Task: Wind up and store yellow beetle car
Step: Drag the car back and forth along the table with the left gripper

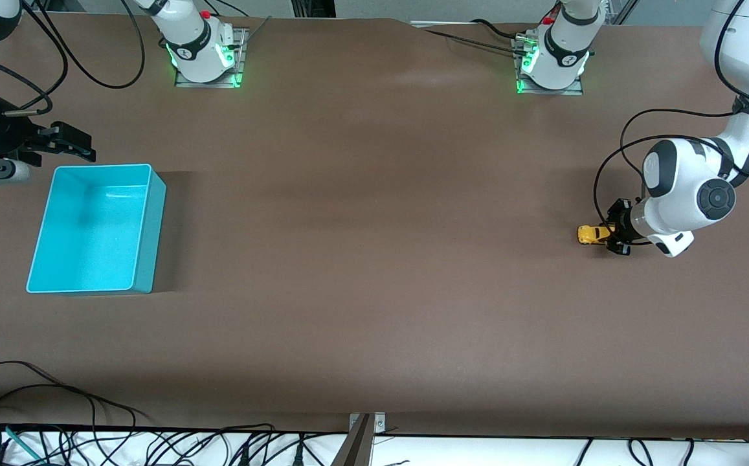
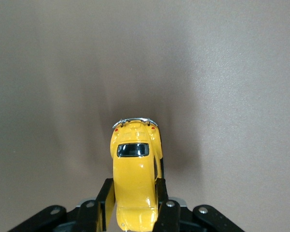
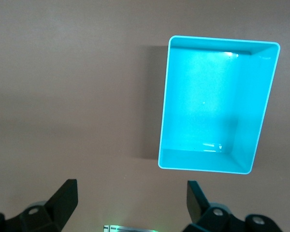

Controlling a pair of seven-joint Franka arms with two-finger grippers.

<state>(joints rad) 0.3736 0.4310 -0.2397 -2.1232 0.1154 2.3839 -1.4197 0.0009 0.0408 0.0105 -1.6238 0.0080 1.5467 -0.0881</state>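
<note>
The yellow beetle car (image 1: 592, 234) sits low at the table toward the left arm's end. My left gripper (image 1: 612, 234) is shut on the yellow beetle car (image 2: 134, 179), its fingers (image 2: 104, 200) pressing both sides of the body. The turquoise bin (image 1: 98, 228) stands empty toward the right arm's end and shows in the right wrist view (image 3: 215, 104). My right gripper (image 1: 67, 144) is open and empty, held in the air just outside the bin's edge, and waits there. Its own fingers (image 3: 64, 195) stand wide apart.
The brown table (image 1: 374, 259) spreads between the bin and the car. Cables (image 1: 57, 414) lie along the table's edge nearest the front camera. The two arm bases (image 1: 206, 55) stand at the table's edge farthest from the camera.
</note>
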